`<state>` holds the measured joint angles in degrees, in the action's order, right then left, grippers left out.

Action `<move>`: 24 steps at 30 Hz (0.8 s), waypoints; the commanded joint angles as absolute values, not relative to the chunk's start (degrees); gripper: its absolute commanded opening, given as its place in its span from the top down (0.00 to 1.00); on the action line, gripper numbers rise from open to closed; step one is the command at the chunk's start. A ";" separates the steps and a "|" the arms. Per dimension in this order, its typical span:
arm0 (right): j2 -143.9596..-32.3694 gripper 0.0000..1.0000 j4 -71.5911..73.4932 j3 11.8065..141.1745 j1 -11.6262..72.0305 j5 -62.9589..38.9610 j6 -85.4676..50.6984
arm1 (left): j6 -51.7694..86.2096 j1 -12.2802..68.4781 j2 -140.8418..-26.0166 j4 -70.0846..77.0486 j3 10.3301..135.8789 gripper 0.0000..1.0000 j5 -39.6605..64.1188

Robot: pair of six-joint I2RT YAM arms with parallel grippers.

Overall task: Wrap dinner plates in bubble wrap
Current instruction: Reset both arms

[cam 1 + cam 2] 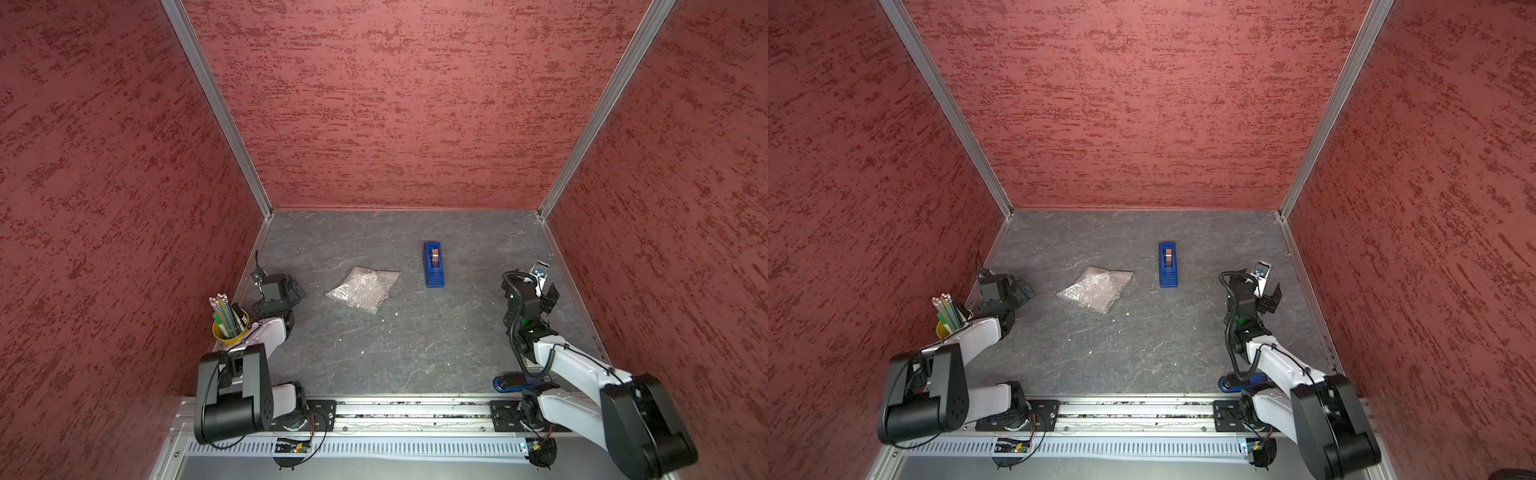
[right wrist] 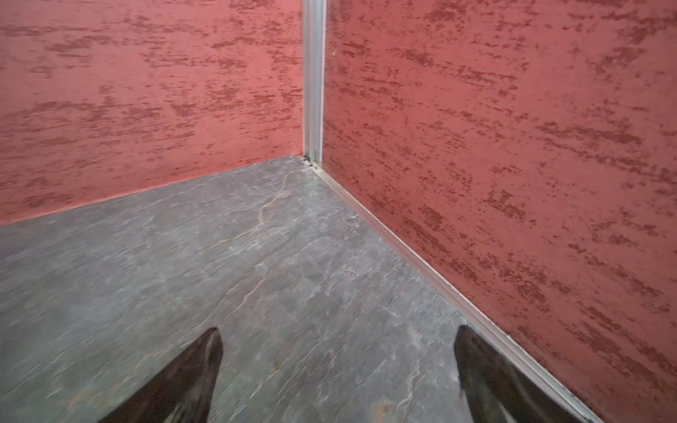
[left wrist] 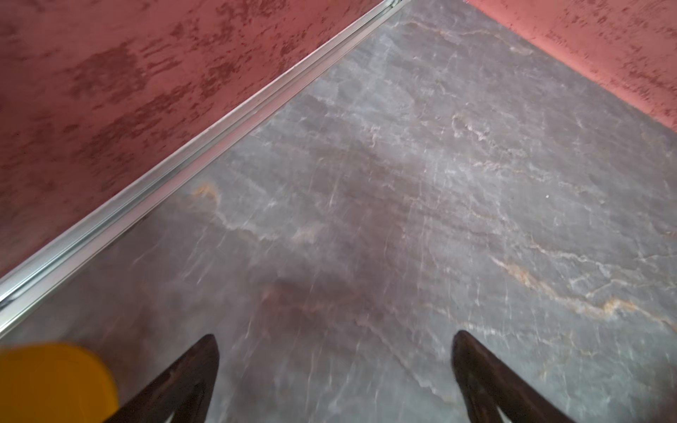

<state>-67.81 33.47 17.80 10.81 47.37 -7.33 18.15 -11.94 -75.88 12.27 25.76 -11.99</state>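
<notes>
The bubble wrap (image 1: 363,289) lies as a folded bundle left of the table's (image 1: 415,345) centre, touching nothing, with the dispenser (image 1: 433,264) near it on its right and bare slate all round. The plate does not show, and I cannot tell whether it sits inside. The left gripper (image 3: 335,338) hangs with jaws spread wide and empty close to the left wall rail (image 3: 146,194), just beyond the cup (image 1: 230,328). The right gripper (image 2: 339,331), likewise spread and empty, hangs beside the right wall rail (image 2: 439,280), facing the far right corner, well apart from the bubble wrap.
</notes>
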 commanded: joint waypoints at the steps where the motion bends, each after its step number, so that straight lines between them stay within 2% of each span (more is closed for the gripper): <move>1: -75.54 0.01 54.88 14.80 6.38 42.07 -1.94 | 13.64 -10.75 -77.99 26.10 26.60 0.01 -5.23; 3: -78.94 0.01 61.42 14.56 4.67 34.99 0.35 | 12.12 -9.01 -79.35 34.34 24.85 0.01 -5.40; 4: -78.90 0.01 53.04 18.07 3.08 29.96 -2.61 | 9.73 -7.40 -81.30 41.60 23.23 0.00 -6.82; 5: -80.35 0.01 54.46 18.68 0.30 20.10 -4.33 | 8.21 -5.68 -81.04 37.97 24.61 0.01 -6.92; 6: -82.74 0.01 59.14 17.90 -0.79 13.75 -2.92 | 5.40 -3.87 -83.01 42.26 23.90 0.00 -7.07; 7: -87.45 0.01 62.93 18.01 -1.37 11.34 -2.62 | 1.54 -0.47 -85.29 46.39 22.89 0.00 -6.71; 8: -87.43 0.01 62.68 17.14 -2.43 9.01 -3.46 | -1.01 0.48 -88.80 54.79 20.72 0.00 -5.52; 9: -88.00 0.01 65.37 16.28 -3.70 6.94 -4.27 | 0.94 -0.10 -87.98 54.31 20.41 0.00 -7.10; 10: -88.96 0.01 68.65 15.22 -3.57 7.26 -3.75 | 3.12 -2.02 -87.28 52.16 20.45 0.01 -5.32; 11: -88.53 0.01 67.48 15.29 -3.50 7.26 -3.83 | 2.08 -1.36 -88.51 55.70 20.12 0.01 -6.25; 12: -88.57 0.01 67.34 15.55 -3.55 7.36 -3.82 | 2.22 -1.01 -87.46 51.74 21.09 0.01 -6.82; 24: -88.51 0.01 68.01 15.14 -3.60 7.29 -3.78 | 1.28 0.07 -87.89 52.85 20.93 0.01 -8.33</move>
<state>-88.73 65.34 15.62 -3.33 8.86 -3.86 2.48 -0.19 -88.18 51.27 20.51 -7.77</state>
